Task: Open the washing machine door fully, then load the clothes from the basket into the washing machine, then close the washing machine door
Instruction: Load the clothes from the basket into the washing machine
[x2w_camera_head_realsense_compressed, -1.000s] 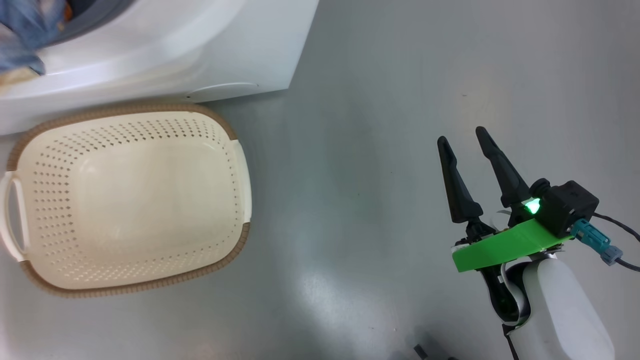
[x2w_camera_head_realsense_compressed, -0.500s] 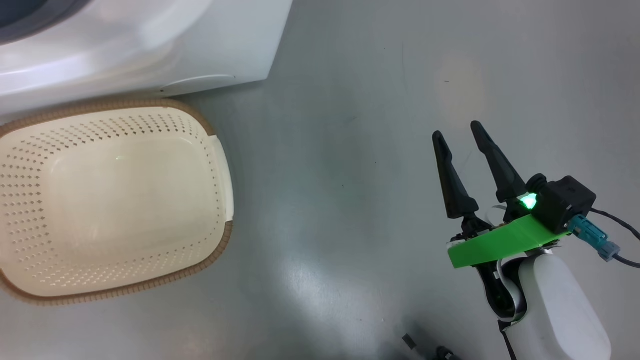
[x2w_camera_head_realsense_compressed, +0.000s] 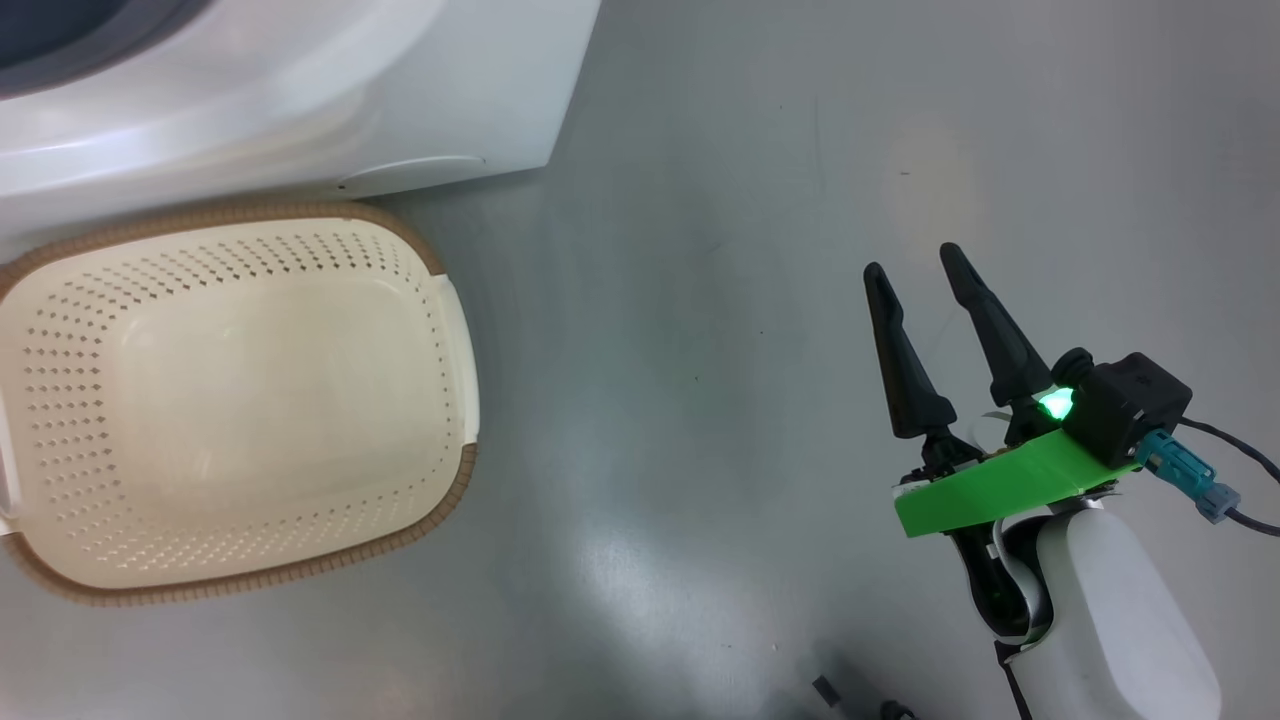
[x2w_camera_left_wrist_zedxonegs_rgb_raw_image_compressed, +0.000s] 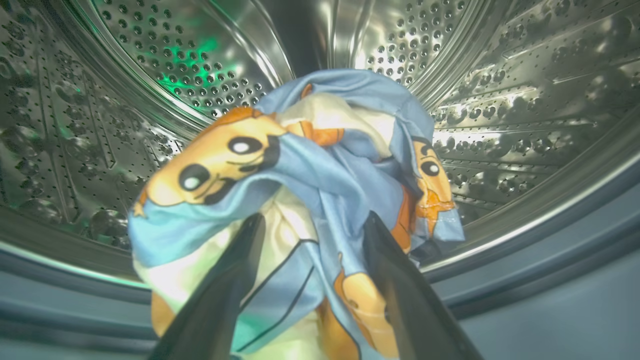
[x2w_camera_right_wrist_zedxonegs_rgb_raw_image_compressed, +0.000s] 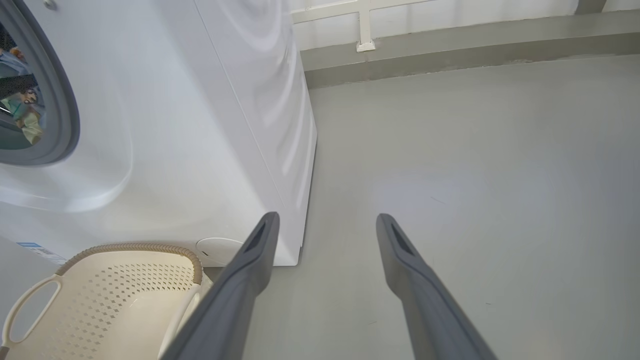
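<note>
Inside the steel drum (x2w_camera_left_wrist_zedxonegs_rgb_raw_image_compressed: 500, 75) of the washing machine (x2w_camera_head_realsense_compressed: 300, 120), my left gripper (x2w_camera_left_wrist_zedxonegs_rgb_raw_image_compressed: 312, 220) stands open. The clothes (x2w_camera_left_wrist_zedxonegs_rgb_raw_image_compressed: 325, 150), blue with orange figures and cream cloth, bunch between and over its fingers. The cream basket (x2w_camera_head_realsense_compressed: 450, 350) sits on the floor against the machine's front with nothing in it. My right gripper (x2w_camera_head_realsense_compressed: 912, 262) hovers open and holds nothing, well to the right of the basket over the floor. In the right wrist view, that gripper (x2w_camera_right_wrist_zedxonegs_rgb_raw_image_compressed: 327, 216) points past the machine's (x2w_camera_right_wrist_zedxonegs_rgb_raw_image_compressed: 200, 125) corner, with the basket (x2w_camera_right_wrist_zedxonegs_rgb_raw_image_compressed: 130, 247) at lower left. The washing machine door is out of view.
Grey floor (x2w_camera_head_realsense_compressed: 700, 400) spreads right of the machine and basket. A wall base with a pale ledge (x2w_camera_right_wrist_zedxonegs_rgb_raw_image_compressed: 450, 45) runs along the far side. The grey rubber ring (x2w_camera_right_wrist_zedxonegs_rgb_raw_image_compressed: 65, 115) of the machine's mouth sits at the left edge of the right wrist view.
The head view has shifted slightly. The blue cloth that hung at the machine's mouth in its top left corner is gone from that view. My right gripper has stayed put.
</note>
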